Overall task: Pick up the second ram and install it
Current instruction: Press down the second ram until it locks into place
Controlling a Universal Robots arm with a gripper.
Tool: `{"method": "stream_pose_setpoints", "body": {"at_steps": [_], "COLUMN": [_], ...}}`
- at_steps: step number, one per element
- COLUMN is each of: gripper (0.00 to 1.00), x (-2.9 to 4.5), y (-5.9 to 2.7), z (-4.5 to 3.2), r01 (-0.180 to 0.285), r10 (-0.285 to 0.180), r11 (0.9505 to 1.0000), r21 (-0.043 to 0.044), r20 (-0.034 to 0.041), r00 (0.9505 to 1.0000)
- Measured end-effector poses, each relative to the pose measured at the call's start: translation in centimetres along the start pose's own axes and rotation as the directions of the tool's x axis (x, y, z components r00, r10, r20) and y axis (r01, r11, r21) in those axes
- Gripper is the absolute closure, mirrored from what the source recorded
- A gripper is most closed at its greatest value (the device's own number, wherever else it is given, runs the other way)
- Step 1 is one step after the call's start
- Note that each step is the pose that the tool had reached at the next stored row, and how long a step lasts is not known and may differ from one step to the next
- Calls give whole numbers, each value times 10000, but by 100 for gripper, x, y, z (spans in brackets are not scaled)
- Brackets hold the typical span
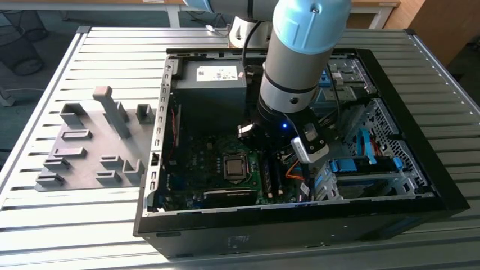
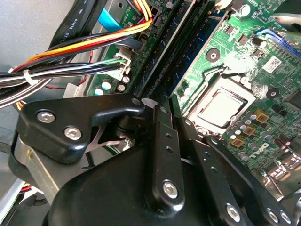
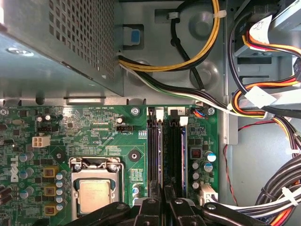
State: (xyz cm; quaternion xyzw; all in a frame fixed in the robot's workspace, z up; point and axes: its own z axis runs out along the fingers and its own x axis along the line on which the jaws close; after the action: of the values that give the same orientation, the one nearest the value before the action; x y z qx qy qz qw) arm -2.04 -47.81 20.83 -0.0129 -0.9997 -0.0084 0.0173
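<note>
My gripper [image 1: 271, 153] is down inside the open computer case [image 1: 300, 225], over the memory slots of the green motherboard [image 3: 94, 127]. In both wrist views its black fingers [image 2: 160, 141] stand close together, straddling a thin edge-on strip. That strip is the second ram [image 3: 160, 155], upright in the slot nearer the processor socket [image 3: 96, 193]. It runs from a white latch straight into the narrow gap at my gripper [image 3: 163, 201]. The same pale edge of the ram [image 2: 171, 47] leads away from my gripper [image 2: 164, 104]. A neighbouring dark slot [image 3: 175, 155] lies alongside.
The perforated power supply box [image 3: 56, 42] stands close by. Bundles of yellow, orange, black and white cables [image 3: 263, 108] crowd the slots' far side. Blue drive brackets [image 1: 352, 166] are at the exterior view's right. Grey holder blocks [image 1: 90, 140] sit on the slatted table outside the case.
</note>
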Motion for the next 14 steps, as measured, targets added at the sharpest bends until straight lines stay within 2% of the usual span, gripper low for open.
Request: {"method": "stream_pose_setpoints", "body": {"at_steps": [5,6,8,14], "gripper": [85,78,78,78], "x": [0,0,0,9], "y": [0,0,0,4], "z": [2,2,-18,-262], "r01": [-1,0,1,0], "r10": [1,0,-1,0], "r11": [10000,10000,10000,10000], "r21": [-2,-2,0,0], "r20": [1,0,0,-3], "r00": [10000,10000,10000,10000]}}
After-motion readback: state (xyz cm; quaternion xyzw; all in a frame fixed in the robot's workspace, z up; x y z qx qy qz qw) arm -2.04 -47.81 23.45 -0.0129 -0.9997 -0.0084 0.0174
